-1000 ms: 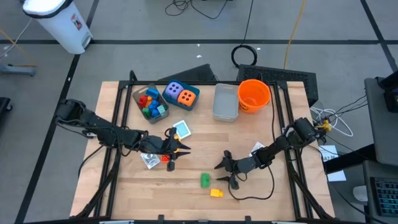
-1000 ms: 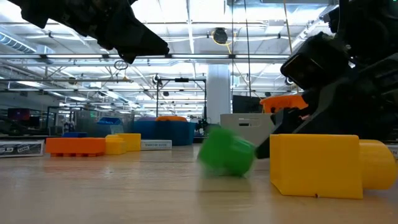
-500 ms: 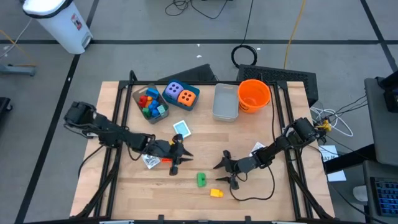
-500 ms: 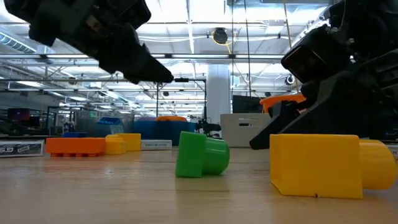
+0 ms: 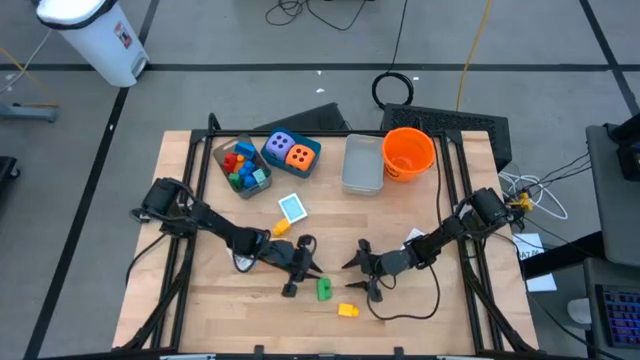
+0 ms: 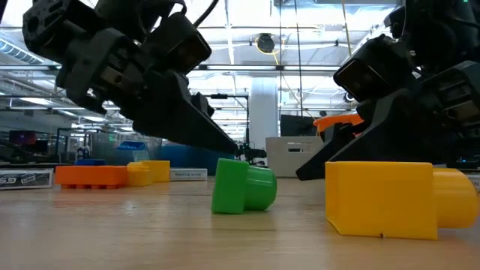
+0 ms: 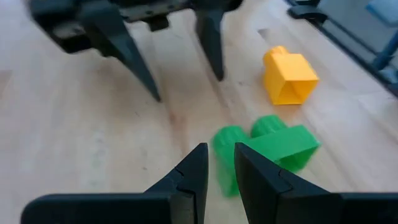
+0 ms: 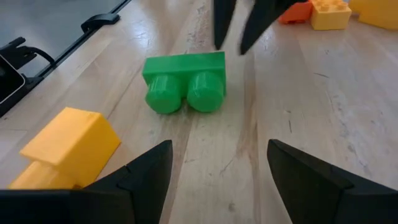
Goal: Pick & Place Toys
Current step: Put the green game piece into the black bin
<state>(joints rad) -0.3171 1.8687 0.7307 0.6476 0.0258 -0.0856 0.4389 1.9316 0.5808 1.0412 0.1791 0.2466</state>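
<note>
A green brick (image 5: pixel 324 290) lies on its side on the wooden table, its two studs (image 8: pixel 186 93) pointing at my right gripper. A yellow brick (image 5: pixel 347 310) lies just nearer the front edge. My left gripper (image 5: pixel 316 276) slants down over the green brick's far left side. Its fingers (image 7: pixel 199 163) are a narrow gap apart, hold nothing, and hover just above the brick (image 6: pixel 242 186). My right gripper (image 5: pixel 361 280) stands open to the brick's right, its fingers low over the table, nothing between them (image 8: pixel 219 149).
An orange brick (image 6: pixel 90 175) and a small yellow one (image 6: pixel 146 172) lie behind my left arm, with a card (image 5: pixel 292 207) beyond. At the back stand a clear tub of bricks (image 5: pixel 243 168), two dice (image 5: pixel 290 150), a grey tray (image 5: pixel 363 163) and the orange bucket (image 5: pixel 408 152).
My left gripper has gone down and toward the table's right and near edges, tipping further downward, until it reached the green brick. The green brick rolled a little at first and has lain still on its side since.
</note>
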